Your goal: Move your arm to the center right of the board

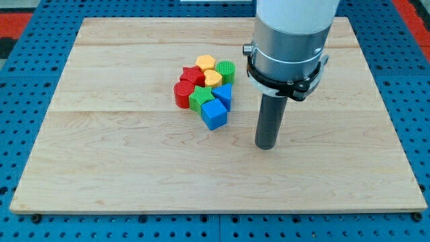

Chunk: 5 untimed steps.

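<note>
My tip [266, 146] rests on the wooden board [121, 154], a little right of the view's centre and below mid-height. A tight cluster of blocks lies to its left and above. The cluster holds a blue cube [214, 115], a blue triangular block [224, 95], a green star [200, 98], a red cylinder [183, 95], a red star [192, 75], a yellow hexagonal block [205, 63], a yellow heart-like block [213, 78] and a green cylinder [226, 70]. My tip is apart from all of them; the blue cube is nearest.
The arm's wide grey body [289, 40] hangs over the board's upper right part and hides it. The board sits on a blue perforated table [27, 134]. A red patch [20, 20] shows at the view's top left.
</note>
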Tool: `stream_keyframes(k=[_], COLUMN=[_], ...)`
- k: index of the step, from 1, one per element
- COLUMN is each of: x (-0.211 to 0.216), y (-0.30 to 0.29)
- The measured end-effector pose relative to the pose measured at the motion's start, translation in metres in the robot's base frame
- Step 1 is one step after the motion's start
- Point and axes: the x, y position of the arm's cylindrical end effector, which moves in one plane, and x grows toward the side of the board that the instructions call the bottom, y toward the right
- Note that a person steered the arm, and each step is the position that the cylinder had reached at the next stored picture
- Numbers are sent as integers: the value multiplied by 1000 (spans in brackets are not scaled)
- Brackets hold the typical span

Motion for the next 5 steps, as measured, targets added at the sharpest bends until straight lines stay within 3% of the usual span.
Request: stream_keyframes(k=[5], x=[-4], y=[23])
